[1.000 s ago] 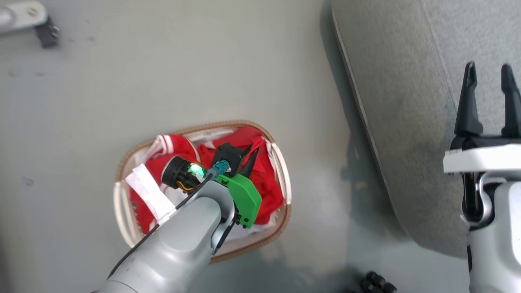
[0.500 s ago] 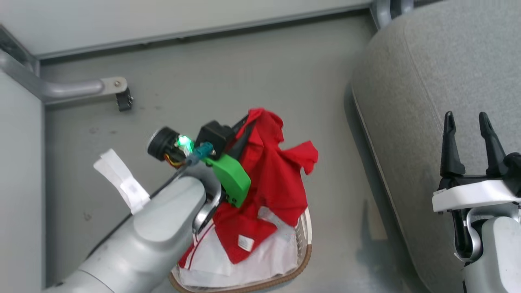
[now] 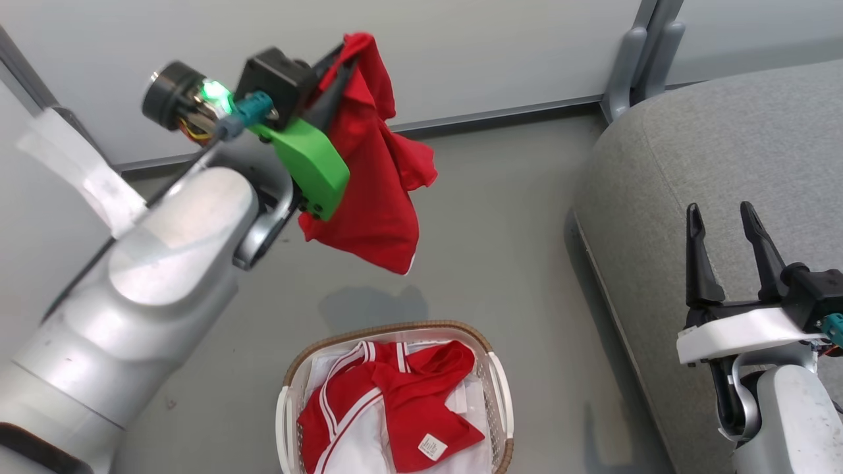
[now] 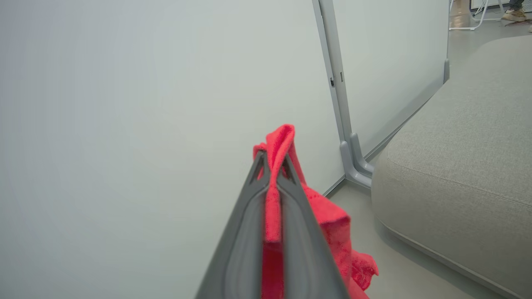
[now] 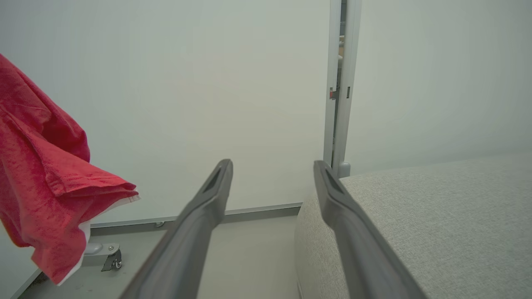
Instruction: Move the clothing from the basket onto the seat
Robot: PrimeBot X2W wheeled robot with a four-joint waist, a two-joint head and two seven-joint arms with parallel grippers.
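- Head view: left claw (image 3: 342, 62), clenched on the red T-shirt (image 3: 375, 191), has lifted it clear of the basket (image 3: 388, 327) below.
- Sofa (image 3: 711, 151) lies to its right; striped garment (image 3: 369, 401) remains inside; right claw (image 3: 721, 220) released.

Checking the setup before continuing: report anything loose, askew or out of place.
A loose white strip juts from the left arm's grey forearm, like a peeling label. Otherwise nothing: the left gripper holds the plain red fabric T-shirt clear of the oval white plastic basket.
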